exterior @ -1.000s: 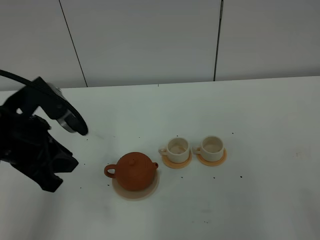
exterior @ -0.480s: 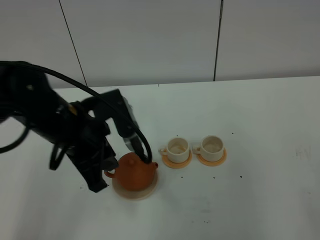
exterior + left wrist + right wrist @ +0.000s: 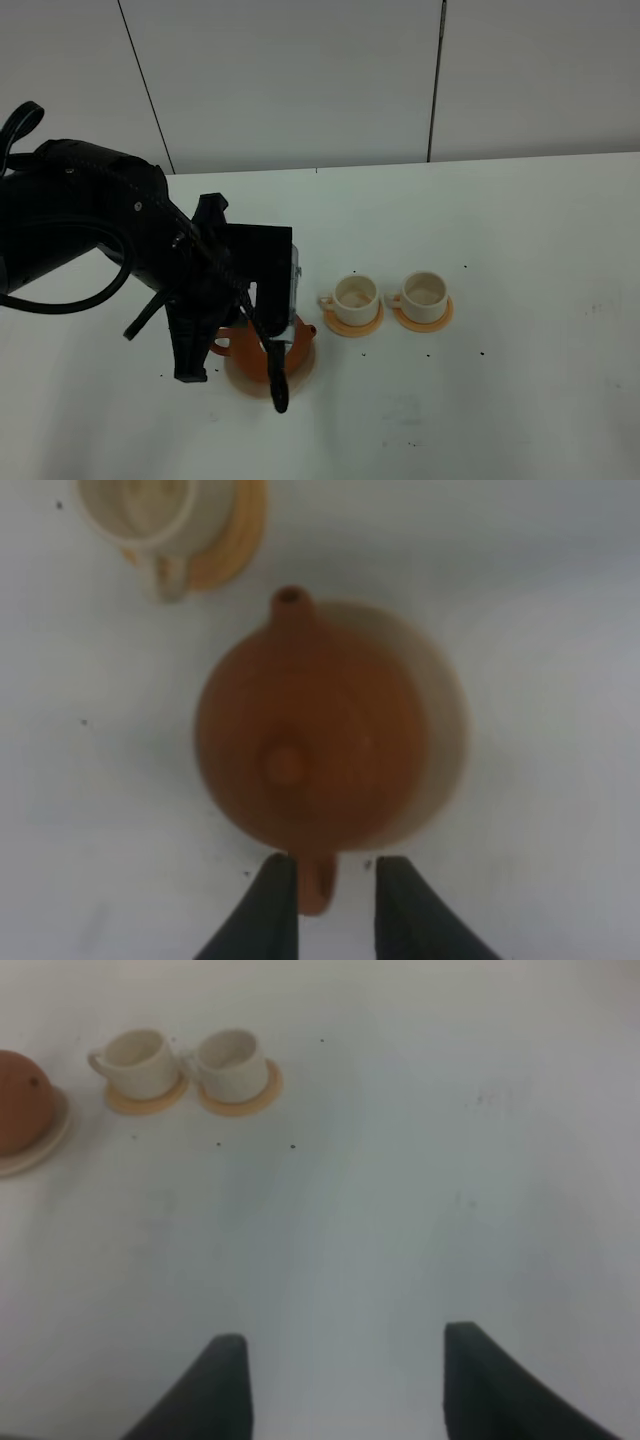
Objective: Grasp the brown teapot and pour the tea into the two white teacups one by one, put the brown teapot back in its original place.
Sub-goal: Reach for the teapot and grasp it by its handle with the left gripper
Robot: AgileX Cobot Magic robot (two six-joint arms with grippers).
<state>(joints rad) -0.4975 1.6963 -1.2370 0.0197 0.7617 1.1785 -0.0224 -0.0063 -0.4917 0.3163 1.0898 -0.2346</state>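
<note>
Now | brown teapot [image 3: 310,745] | spout [image 3: 290,598] toward teacup [image 3: 140,510], handle [image 3: 315,885] opposite

Left gripper [image 3: 338,865] fingers straddle the brown teapot [image 3: 310,745] handle with a narrow gap on one side. The near teacup [image 3: 356,296] and far teacup [image 3: 425,291] block the 2 o'clock side of the teapot. Table [image 3: 520,400] from 3 to 6 o'clock lies open.

One brown teapot [image 3: 310,745], one pale beige trivet [image 3: 445,730], two white teacups [image 3: 357,294] [image 3: 426,290] and two small orange coasters [image 3: 350,328] [image 3: 428,322] on one white tabletop [image 3: 520,400]. Two black grippers [image 3: 330,865] [image 3: 345,1345], each with two fingers [image 3: 215,1390].
</note>
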